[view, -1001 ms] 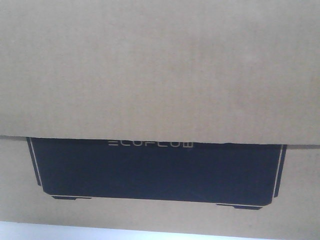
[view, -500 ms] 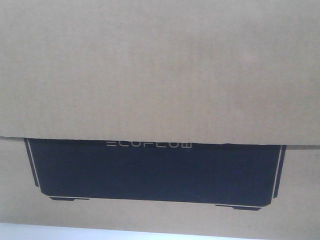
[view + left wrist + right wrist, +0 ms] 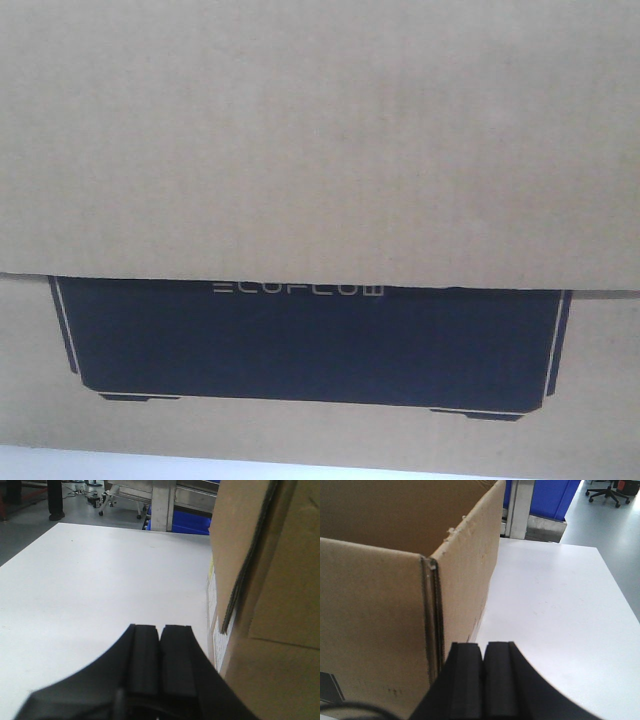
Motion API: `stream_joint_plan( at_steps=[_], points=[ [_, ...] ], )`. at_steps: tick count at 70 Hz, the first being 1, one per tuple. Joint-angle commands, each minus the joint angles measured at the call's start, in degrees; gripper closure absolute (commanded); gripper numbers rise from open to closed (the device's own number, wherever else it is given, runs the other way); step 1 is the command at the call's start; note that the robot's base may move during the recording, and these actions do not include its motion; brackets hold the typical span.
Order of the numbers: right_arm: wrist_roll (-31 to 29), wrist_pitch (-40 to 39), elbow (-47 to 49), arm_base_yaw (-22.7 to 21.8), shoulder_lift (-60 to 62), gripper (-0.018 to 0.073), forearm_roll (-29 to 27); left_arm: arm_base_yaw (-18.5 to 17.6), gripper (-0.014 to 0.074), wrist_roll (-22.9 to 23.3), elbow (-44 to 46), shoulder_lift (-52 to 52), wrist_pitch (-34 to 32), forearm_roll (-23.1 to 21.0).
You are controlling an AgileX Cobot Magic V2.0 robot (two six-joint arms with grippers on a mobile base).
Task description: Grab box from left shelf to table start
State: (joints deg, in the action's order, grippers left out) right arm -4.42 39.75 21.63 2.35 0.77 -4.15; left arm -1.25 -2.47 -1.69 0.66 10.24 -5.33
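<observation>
1 table (image 3: pixel 100 580), white, w/ 1 box (image 3: pixel 320 140) on it, filling front view; black ECOFLOW panel (image 3: pixel 310 340) at 6 o'clock. 2 grippers: left gripper (image 3: pixel 160 632) clenched, empty, box at 3 o'clock; right gripper (image 3: pixel 484 650) clenched, empty, box at 9 o'clock.

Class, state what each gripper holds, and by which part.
Nothing sits between either set of jaws: left gripper and right gripper are shut, each beside the box standing on the table.
</observation>
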Motion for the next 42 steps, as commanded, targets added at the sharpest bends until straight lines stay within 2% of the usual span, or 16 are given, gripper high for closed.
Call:
stream_joint_plan(
  at_steps=[1,8,21,38,42],
  points=[
    [-0.1,-5.4,1.5,-0.1,-0.1,0.0503,0.4,0.2,0.0696,-0.3,0.2,0.8,-5.3,-0.5],
    [0.0,-7.8,0.2,-0.1,-0.1,0.0503,0.4,0.2,0.0696,-0.3,0.2,0.8,-5.3,-0.5],
    [2.8,-24.4,-10.5,-0.6,-0.1,0.0503,0.4,0.2,0.0696,-0.3,0.2,0.8,-5.3,-0.5],
    [2.8,-37.5,-23.5,-1.9,0.2,0.0503,0.3,0.2,0.0696,-0.3,0.2,0.8,-5.3,-0.5],
    [2.8,-36.2,-23.6,-1.9,0.5,0.0503,0.1,0.2,0.0696,-0.3,0.2,0.8,-5.3,-0.5]
  ],
)
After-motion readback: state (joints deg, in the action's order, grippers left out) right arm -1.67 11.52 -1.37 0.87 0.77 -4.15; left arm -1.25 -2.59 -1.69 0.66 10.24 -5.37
